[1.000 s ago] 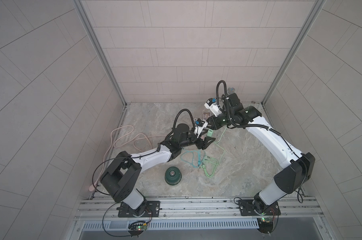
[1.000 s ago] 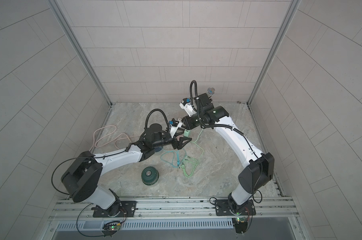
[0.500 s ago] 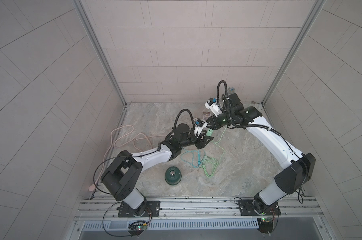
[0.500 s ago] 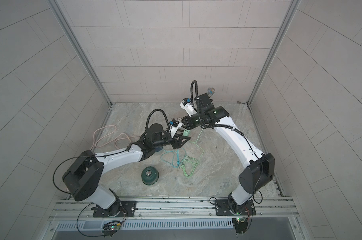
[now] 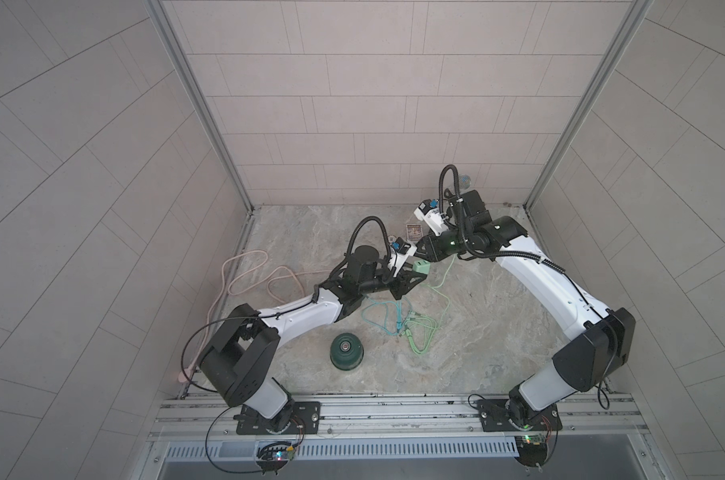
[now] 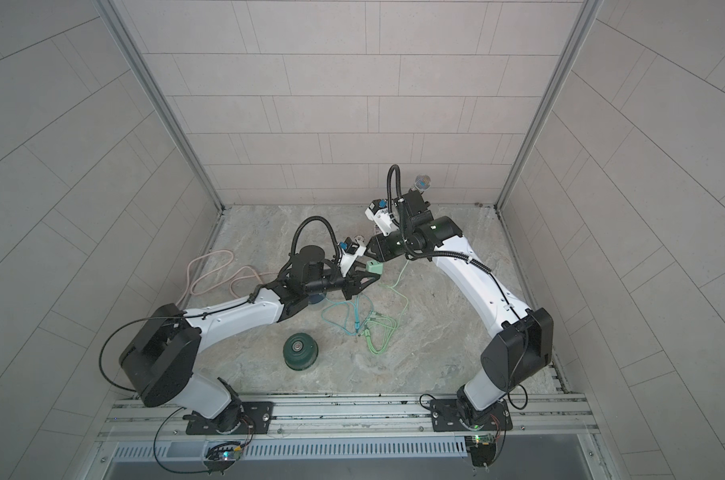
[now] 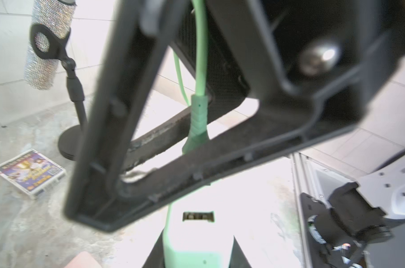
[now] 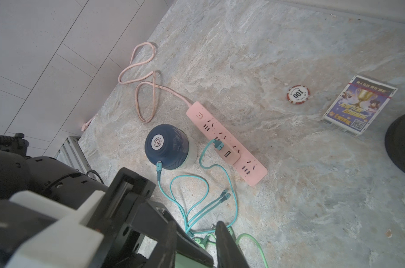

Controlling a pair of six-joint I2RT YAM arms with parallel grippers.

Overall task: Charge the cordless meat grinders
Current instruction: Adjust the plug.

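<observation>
- Strip [image 8: 196,113]: a pink adapter [image 8: 229,154] is plugged into it, with a teal cable [image 8: 229,183] in that adapter.
- Blue grinder [image 8: 166,146]: upright beside the strip, with the teal cable in its side.
- Green grinder [image 5: 346,351]: upright near the front rail, silver centre up.
- Left gripper [image 5: 414,276]: closed on a raised green adapter [image 5: 420,268].
- Right gripper [image 8: 195,226]: pinches a green plug [image 7: 198,113] just beside it.

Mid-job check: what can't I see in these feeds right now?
- Dark blue grinder and pink power strip: mostly hidden under the left arm in both top views.
- Green adapter: washed out in the left wrist view; whether the left tool grips it is unclear.
- Green plug: blurred there, its tip behind the right tool.
</observation>
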